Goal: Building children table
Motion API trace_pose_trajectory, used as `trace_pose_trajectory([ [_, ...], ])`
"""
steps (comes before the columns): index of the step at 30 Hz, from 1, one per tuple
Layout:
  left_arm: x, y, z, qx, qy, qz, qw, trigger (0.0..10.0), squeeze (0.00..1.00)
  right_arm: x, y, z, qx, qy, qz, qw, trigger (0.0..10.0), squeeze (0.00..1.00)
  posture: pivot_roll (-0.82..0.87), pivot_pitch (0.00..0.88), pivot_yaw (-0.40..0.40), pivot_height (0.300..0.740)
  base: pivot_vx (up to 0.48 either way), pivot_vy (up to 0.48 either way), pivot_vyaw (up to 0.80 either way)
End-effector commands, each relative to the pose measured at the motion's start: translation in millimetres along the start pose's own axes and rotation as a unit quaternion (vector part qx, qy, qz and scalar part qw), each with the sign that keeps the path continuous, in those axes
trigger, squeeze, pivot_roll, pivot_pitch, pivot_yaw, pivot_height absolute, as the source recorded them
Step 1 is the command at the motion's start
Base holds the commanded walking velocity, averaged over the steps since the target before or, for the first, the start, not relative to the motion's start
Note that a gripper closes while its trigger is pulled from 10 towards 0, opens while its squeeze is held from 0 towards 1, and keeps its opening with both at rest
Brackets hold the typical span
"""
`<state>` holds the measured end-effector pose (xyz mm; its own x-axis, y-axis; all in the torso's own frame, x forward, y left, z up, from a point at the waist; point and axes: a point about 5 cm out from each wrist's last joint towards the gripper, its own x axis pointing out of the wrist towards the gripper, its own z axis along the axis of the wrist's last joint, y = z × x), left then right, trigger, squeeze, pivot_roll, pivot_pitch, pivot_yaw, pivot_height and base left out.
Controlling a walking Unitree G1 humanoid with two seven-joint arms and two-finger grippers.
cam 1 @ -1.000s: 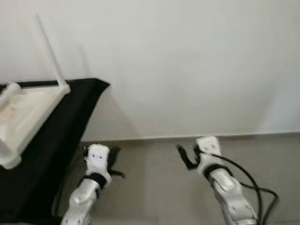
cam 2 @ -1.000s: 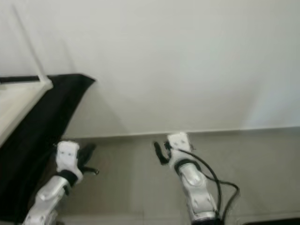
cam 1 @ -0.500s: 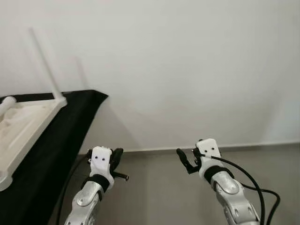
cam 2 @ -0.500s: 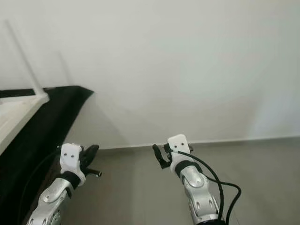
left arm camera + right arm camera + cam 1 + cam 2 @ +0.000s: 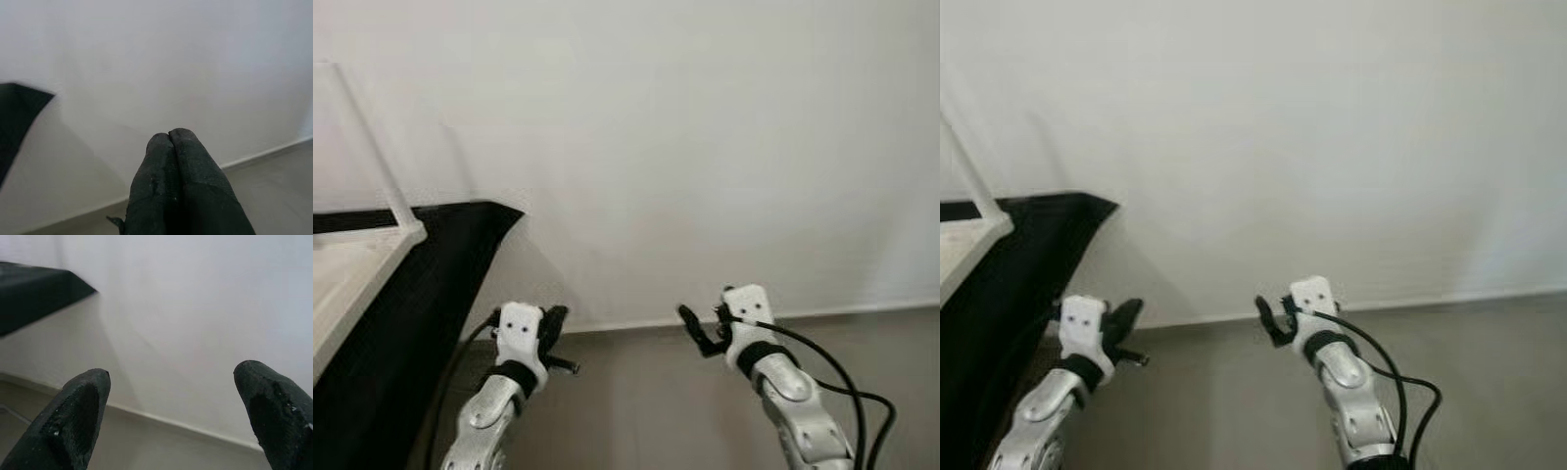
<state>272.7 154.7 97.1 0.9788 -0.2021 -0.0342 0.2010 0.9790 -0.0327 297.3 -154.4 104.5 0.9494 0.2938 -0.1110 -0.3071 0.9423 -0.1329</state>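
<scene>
A white children's table top lies on a black-draped surface at the far left, cut off by the picture's edge. One thin white leg stands up from its corner. My left gripper hangs low beside the black drape, its fingers pressed together with nothing in them. My right gripper is held in front of the wall, well right of the table. Its fingers stand wide apart and hold nothing.
A plain white wall stands straight ahead, meeting a grey tiled floor along a pale baseboard. A black cable loops off my right arm. The black drape ends well above the floor on the left.
The whole view has shifted, so the table now sits nearer the left edge and less of it shows. Both grippers keep the same pose.
</scene>
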Motion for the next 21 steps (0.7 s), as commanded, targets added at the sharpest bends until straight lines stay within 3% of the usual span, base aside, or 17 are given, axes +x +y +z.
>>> trace_pose_trajectory([
  [1,-3.3,9.5,-1.7,0.002,0.01,0.014,1.0,10.0,0.0,2.6,6.0,1.8,0.013,0.0,0.015,1.0,10.0,0.0,-0.09,0.002,0.043,0.74,0.292,0.0,0.8],
  [17,-5.4,12.3,0.9,0.007,0.008,0.018,1.0,10.0,0.0,0.3,9.5,1.7,0.02,0.004,0.026,0.999,10.0,0.0,-0.1,0.018,0.003,0.74,0.296,0.0,0.79],
  [21,-6.2,12.1,1.6,0.008,0.008,0.018,1.0,10.0,0.0,-0.5,9.6,2.6,0.02,0.003,0.029,0.999,10.0,0.0,-0.1,0.022,-0.016,0.74,0.294,0.0,0.0],
])
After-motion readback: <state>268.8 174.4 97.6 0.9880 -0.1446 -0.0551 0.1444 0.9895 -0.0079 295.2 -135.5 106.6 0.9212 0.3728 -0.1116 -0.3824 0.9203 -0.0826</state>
